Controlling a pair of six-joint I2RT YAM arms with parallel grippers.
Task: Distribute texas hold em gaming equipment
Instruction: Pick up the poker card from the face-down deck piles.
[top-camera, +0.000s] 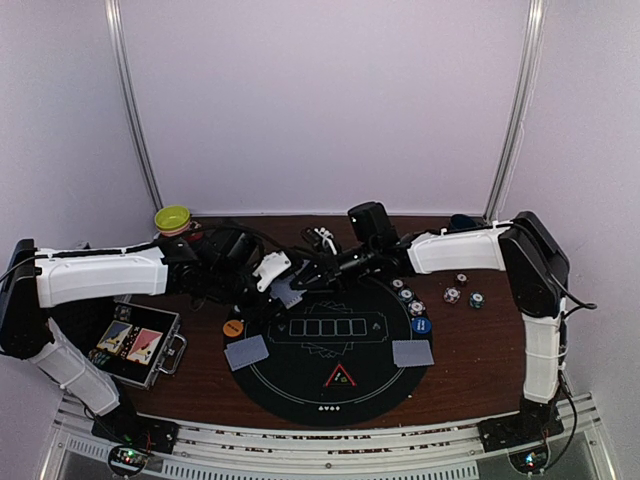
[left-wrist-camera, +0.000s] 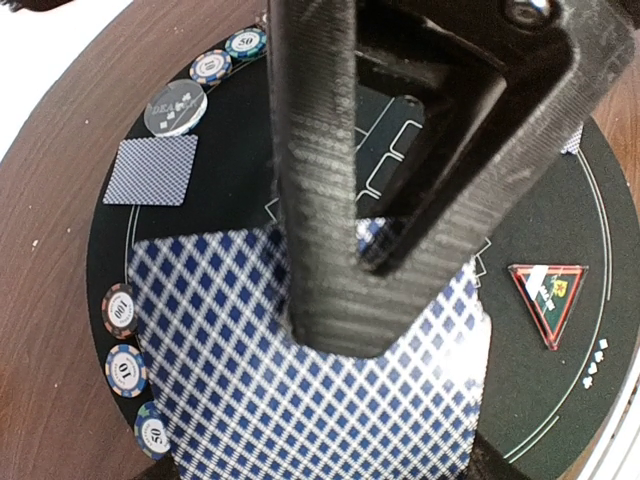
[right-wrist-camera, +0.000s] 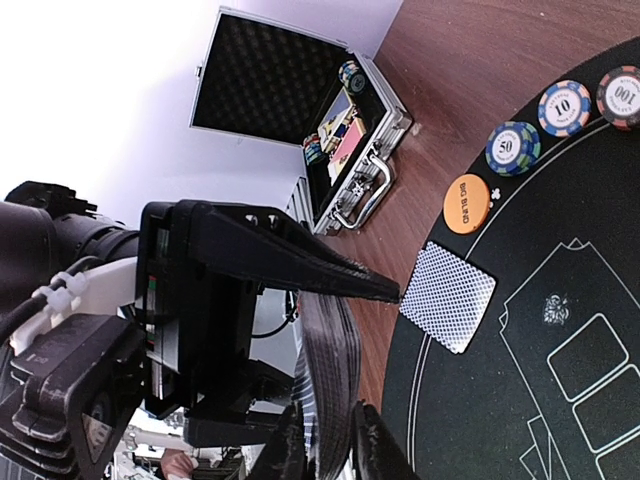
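L gripper (left-wrist-camera: 360, 290): clamping card deck (left-wrist-camera: 250, 400), hovering above mat (top-camera: 290, 380). R gripper (right-wrist-camera: 325, 445): pinching deck's edge. Advice: peeling off 1 card only, sliding flat, w/ L grip firm.

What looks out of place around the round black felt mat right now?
Three small edge-striped poker chips lie scattered on the bare brown wooden table, right of the round black mat, while three more chips sit in a row along its rim. Nothing looks spilled or damaged.
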